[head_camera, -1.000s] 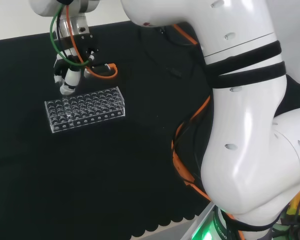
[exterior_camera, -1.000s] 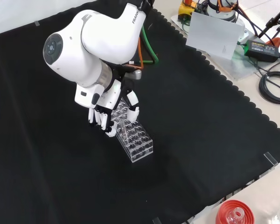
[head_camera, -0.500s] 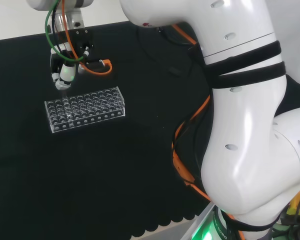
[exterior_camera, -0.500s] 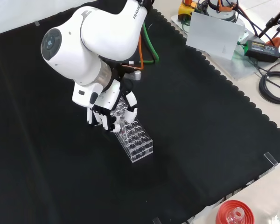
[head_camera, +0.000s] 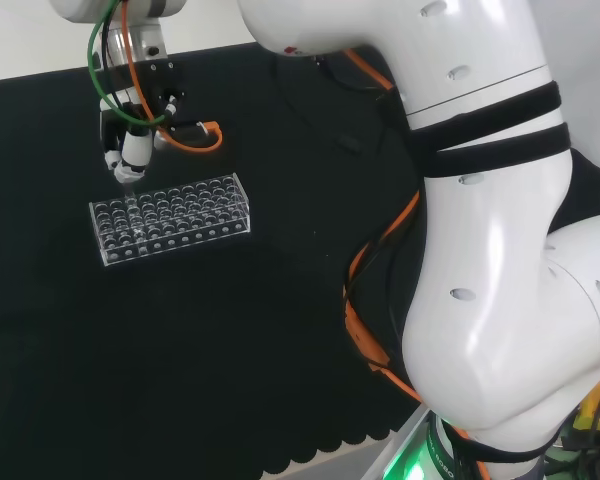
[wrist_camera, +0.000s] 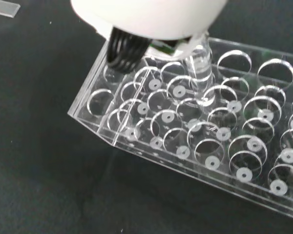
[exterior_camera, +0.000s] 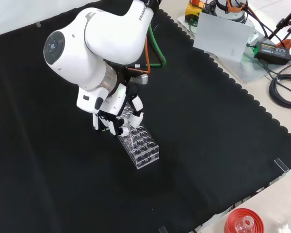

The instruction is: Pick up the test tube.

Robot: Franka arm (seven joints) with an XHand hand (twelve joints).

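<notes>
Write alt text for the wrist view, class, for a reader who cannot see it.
A clear test tube hangs from the hand, its rounded bottom just above the holes of a clear plastic rack. The rack has rows of round holes and sits on black cloth.

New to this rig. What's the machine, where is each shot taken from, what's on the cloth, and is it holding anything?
It is one white robot arm with a black and white hand of fingers in place of a gripper. The head view looks over the arm from behind its base, so the big white shapes at its right are the arm itself. The front view looks down from the opposite side. The wrist view sits by the palm. On the black cloth stands a clear test tube rack. The hand's fingers are curled round a clear test tube, its lower end at the rack's holes.
</notes>
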